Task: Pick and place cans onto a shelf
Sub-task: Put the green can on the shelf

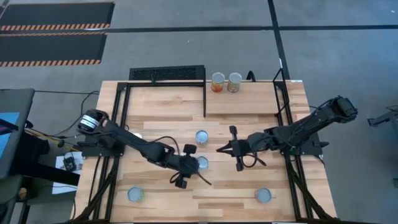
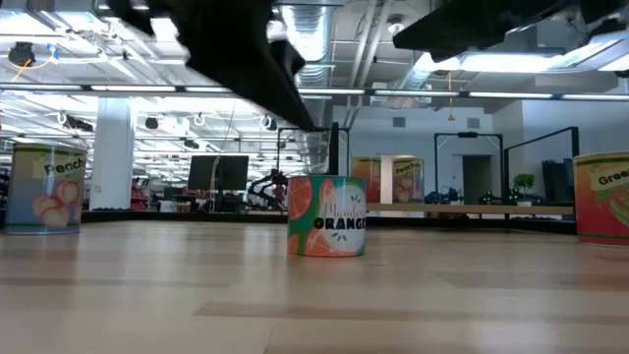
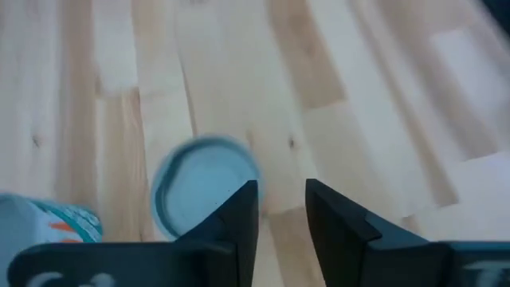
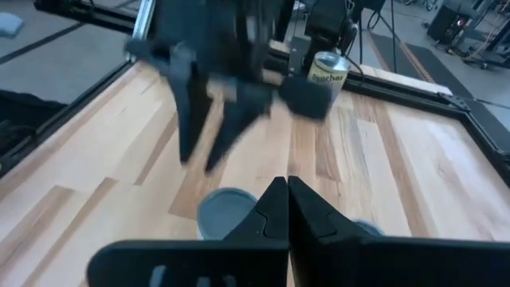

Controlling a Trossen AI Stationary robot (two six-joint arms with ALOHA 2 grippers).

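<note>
Two cans [image 1: 217, 82] [image 1: 234, 82] stand on the shelf [image 1: 249, 102] at the far right. On the table stand an orange-labelled can [image 1: 202, 163] [image 2: 327, 214], a can [image 1: 201, 137] behind it, a peach can [image 1: 135, 195] near left and a can [image 1: 263, 195] near right. My left gripper [image 1: 198, 168] [image 3: 283, 203] is open, raised over the table beside the orange-labelled can [image 3: 203, 187]. My right gripper [image 1: 219, 149] [image 4: 287, 199] is shut and empty, pointing toward the table's left between the two middle cans.
A black slatted grille [image 1: 166, 74] lies at the table's far edge, left of the shelf. Black metal bars [image 1: 119, 124] [image 1: 287, 124] run along both table sides. The two grippers are close together at mid-table; my left gripper shows in the right wrist view [image 4: 211, 119].
</note>
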